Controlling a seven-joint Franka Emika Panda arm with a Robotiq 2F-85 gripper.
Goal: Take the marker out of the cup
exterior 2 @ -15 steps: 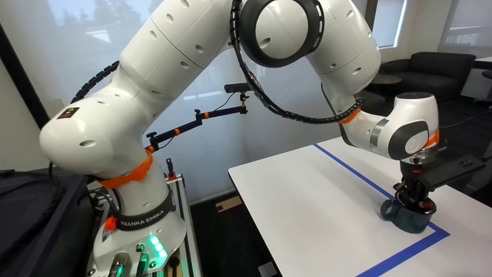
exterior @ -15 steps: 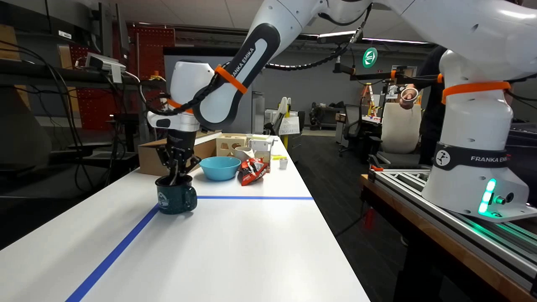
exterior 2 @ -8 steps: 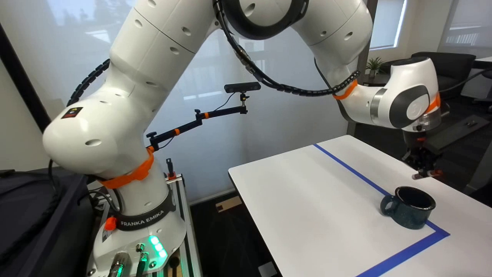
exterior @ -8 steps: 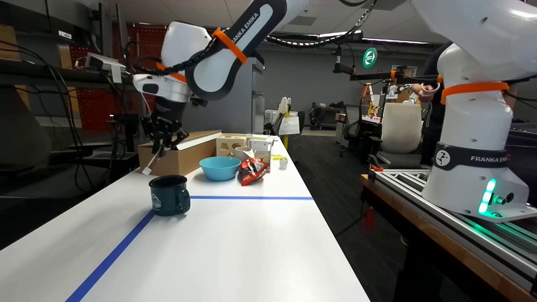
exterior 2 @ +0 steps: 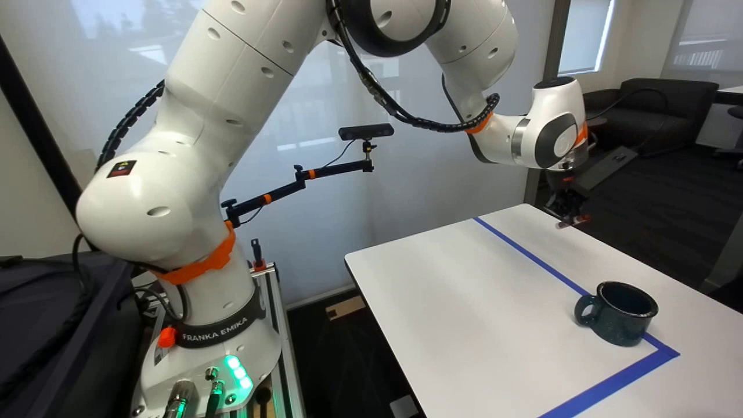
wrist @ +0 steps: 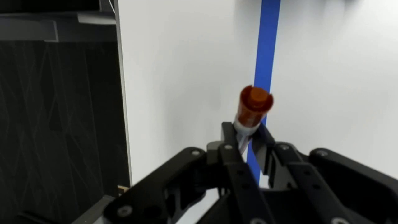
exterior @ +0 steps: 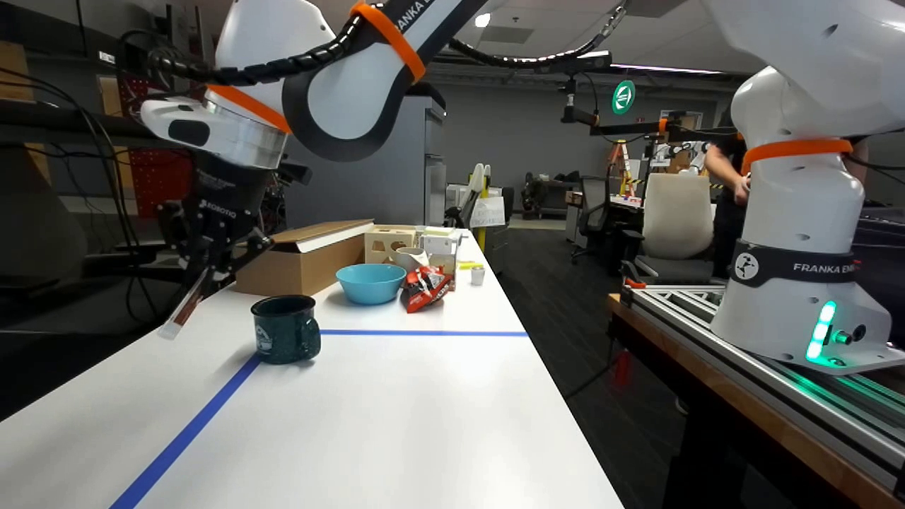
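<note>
Pinching the marker in its closed jaws, the gripper has left the cup, at whose mouth it was a second ago, and in an exterior view the marker now slants in the air at the left of the frame, its lower end pointing down left, apart from the cup. Since half a second ago the gripper has gone up and leftward in an exterior view, while the cup stays upright at lower right across the blue tape.
</note>
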